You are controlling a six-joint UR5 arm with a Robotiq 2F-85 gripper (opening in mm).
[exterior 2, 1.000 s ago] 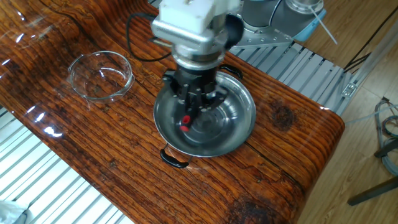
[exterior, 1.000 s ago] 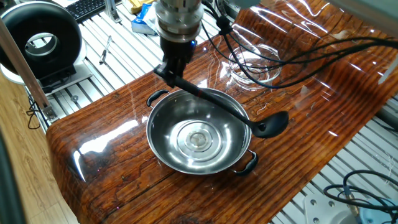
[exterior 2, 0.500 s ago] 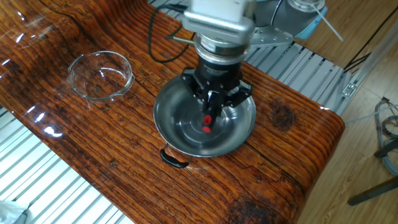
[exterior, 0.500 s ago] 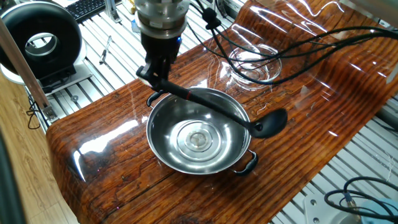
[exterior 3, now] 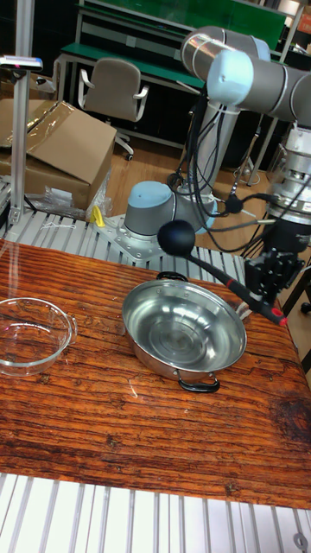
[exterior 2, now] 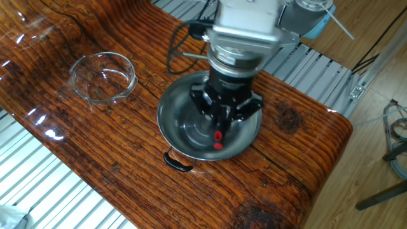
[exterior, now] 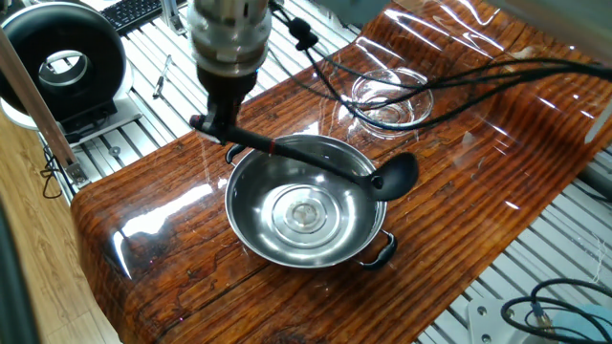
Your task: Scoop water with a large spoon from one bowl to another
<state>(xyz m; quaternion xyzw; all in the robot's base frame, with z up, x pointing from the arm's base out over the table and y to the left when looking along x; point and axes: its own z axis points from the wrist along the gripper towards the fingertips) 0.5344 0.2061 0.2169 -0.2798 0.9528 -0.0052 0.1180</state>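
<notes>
Item: gripper (exterior: 212,122), clamped on the handle end of the large spoon (exterior: 316,160). Over the last second we have carried it from above the steel bowl's 11 o'clock rim out past the rim toward 10 o'clock in one fixed view; in the other fixed view the wrist has slid across the bowl to its 3 o'clock side.

Item: large spoon, black, handle slanting across the bowl. Its scoop head (exterior 3: 177,235) was outside the rim at 3 o'clock, over bare wood; it now hangs at the rim's 2 o'clock edge, drawn inward. The tall fixed view shows the head raised clear above the bowl, not dipped.

Item: steel bowl (exterior: 251,225), centre of the table (exterior: 143,220). Water inside: we cannot make out its level; only shiny rings show.

Item: glass bowl (exterior: 387,99), well apart at 1 o'clock from the steel bowl. No contents that we can tell.

Reading: we judge the head is being lined up over the steel bowl for a dip; nothing appears transferred yet.
</notes>
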